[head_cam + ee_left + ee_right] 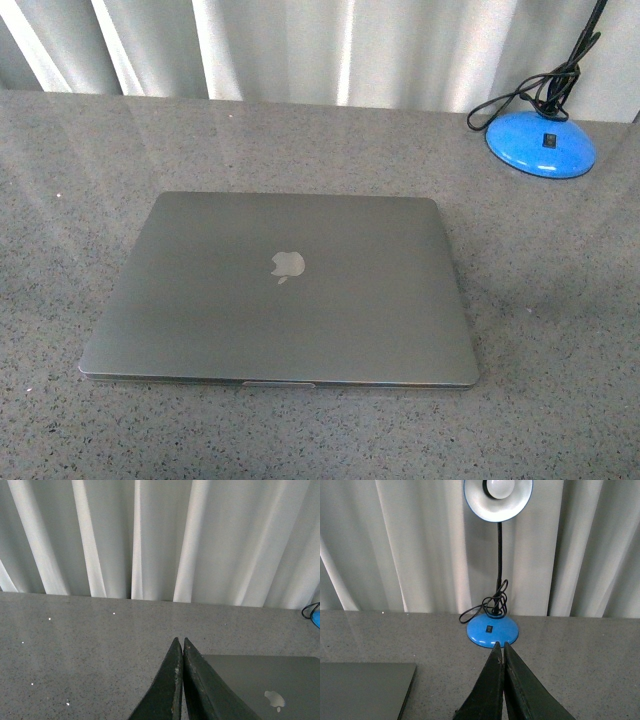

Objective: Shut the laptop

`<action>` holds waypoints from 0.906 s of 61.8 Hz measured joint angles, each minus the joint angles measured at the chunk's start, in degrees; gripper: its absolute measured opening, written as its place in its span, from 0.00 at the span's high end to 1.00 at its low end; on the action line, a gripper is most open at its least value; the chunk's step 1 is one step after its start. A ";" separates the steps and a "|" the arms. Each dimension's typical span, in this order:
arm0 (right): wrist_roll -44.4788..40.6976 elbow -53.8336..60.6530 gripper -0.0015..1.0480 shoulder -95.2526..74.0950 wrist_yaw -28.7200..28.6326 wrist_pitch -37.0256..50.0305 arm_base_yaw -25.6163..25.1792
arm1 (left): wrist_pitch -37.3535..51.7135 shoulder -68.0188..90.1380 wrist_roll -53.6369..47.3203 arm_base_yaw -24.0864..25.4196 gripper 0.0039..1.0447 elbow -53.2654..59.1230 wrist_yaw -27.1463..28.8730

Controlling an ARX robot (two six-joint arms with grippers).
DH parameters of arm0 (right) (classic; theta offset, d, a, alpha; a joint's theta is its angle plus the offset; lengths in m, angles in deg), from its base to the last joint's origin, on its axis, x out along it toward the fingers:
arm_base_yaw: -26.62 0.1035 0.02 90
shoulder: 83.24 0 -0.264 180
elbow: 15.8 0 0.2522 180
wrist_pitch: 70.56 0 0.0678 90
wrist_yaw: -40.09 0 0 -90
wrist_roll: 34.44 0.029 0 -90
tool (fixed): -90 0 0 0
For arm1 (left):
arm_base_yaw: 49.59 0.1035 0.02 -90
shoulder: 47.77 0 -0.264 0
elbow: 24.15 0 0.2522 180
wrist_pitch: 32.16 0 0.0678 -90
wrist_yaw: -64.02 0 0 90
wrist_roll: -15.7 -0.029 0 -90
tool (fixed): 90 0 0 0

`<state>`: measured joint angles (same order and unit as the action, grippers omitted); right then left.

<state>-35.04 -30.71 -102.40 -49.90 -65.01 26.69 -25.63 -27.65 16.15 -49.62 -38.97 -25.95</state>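
The laptop (285, 290) lies flat on the grey speckled table with its lid fully down, the apple logo facing up. Neither arm shows in the front view. In the left wrist view my left gripper (179, 641) is shut, nothing between its fingers, raised above the table just off the laptop (265, 685) lid's corner. In the right wrist view my right gripper (499, 644) is also shut and empty, hanging over bare table with a corner of the laptop (365, 687) off to its side.
A blue desk lamp stands at the table's back right, its base (540, 145) and coiled black cord beside the wall; its white shade (498, 497) shows in the right wrist view. White curtains (300, 45) hang behind the table's (560, 330) far edge.
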 joint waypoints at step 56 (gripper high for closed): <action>0.42 -0.04 0.97 18.91 0.09 -19.17 0.00 | -20.26 -19.91 0.00 0.00 0.94 0.00 -0.02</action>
<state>-34.63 -30.75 -83.50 -49.81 -84.18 26.69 -45.89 -47.56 16.15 -49.62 -38.97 -25.97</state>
